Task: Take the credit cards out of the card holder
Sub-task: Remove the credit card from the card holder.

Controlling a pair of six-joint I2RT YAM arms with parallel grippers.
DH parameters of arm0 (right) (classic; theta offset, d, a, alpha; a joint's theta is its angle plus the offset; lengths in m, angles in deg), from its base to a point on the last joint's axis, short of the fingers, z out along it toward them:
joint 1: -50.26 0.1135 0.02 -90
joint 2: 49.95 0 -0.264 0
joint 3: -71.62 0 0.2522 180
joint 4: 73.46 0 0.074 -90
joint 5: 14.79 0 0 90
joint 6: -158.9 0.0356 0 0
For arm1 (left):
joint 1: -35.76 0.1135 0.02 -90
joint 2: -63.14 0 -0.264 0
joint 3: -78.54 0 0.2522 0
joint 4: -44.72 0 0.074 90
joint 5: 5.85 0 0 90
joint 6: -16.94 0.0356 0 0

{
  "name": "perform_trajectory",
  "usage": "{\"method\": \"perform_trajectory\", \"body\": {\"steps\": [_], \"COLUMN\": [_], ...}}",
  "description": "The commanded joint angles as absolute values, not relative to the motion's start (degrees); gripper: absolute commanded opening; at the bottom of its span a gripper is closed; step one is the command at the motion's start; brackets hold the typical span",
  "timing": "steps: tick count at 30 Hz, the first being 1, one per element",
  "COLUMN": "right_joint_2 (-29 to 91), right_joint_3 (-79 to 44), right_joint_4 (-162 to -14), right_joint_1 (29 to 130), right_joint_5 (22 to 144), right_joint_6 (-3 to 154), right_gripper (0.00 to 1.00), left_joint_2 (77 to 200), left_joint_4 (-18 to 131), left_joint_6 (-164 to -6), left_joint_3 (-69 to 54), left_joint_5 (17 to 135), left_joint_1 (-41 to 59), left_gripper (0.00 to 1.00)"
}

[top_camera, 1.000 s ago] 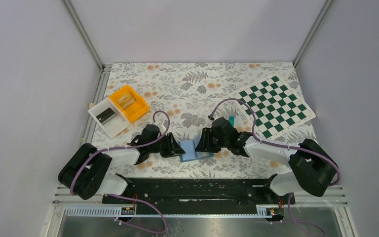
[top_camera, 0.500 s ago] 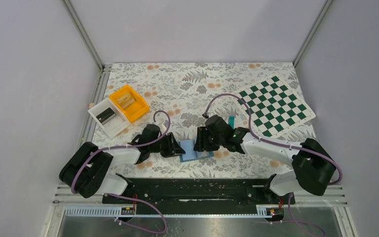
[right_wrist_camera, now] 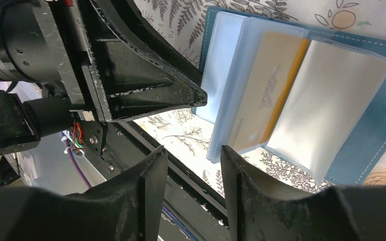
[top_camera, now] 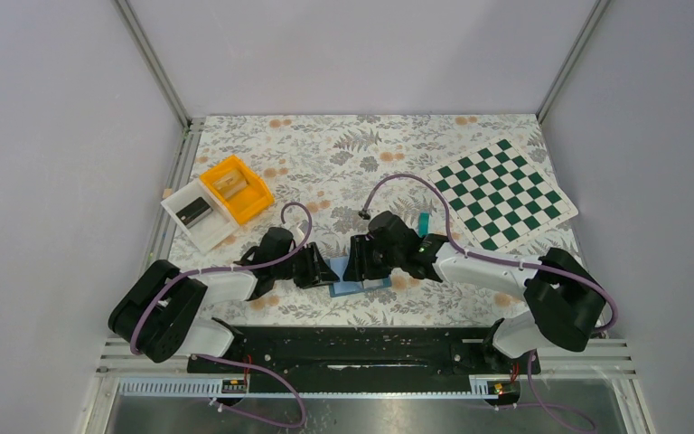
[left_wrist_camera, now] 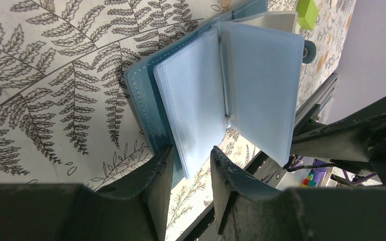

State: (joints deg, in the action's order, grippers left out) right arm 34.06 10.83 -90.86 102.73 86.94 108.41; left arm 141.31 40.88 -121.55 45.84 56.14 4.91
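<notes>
Roughly partway through, by my read: card holder [left_wrist_camera: 139, 95] lies open on the surface [top_camera: 352, 154] near the front edge, between the two arms. Its clear sleeves are fanned, one standing up off the stack.

State of left pincer [left_wrist_camera: 192, 150]: fingers part way apart, tips planted at the near edge of the holder's left half, sleeve edge showing in the gap. Reads as pinning it down; can't tell if it actually nips anything.

State of right pincer [right_wrist_camera: 193, 150]: fingers apart, nothing between them, hanging just off the lower edge of the sleeves.

Done, judging by what lies loose: teal card [top_camera: 424, 221] on the surface just behind the right arm. Lime-green block sits just past the holder's far corner, only partly in view.

Left to do: orange-tan card [right_wrist_camera: 276, 85] sits inside a clear sleeve, untouched. The sleeve beside it looks pale; can't tell if a card is in it.

Next likely call: right pincer onto the orange-tan card's edge while the left one steadies the holder.
</notes>
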Motion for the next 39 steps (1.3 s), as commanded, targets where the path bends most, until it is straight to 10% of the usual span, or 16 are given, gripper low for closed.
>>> {"method": "perform_trajectory", "body": {"steps": [1, 39], "right_joint_2": [33.2, 37.2], "right_joint_3": [10.5, 9.3], "right_joint_4": [-88.3, -90.2], "right_joint_1": [103.1, 102.8], "right_joint_5": [87.9, 80.2], "right_joint_6": [108.4, 106.7], "right_gripper": [0.52, 0.49], "left_joint_2": [141.1, 138.5], "left_joint_4": [39.4, 39.8], "left_joint_6": [-121.3, -121.3], "left_joint_3": [44.7, 43.6], "left_joint_5": [56.8, 52.4], "left_joint_1": [4.8, 8.7], "left_gripper": [0.33, 0.34]}}
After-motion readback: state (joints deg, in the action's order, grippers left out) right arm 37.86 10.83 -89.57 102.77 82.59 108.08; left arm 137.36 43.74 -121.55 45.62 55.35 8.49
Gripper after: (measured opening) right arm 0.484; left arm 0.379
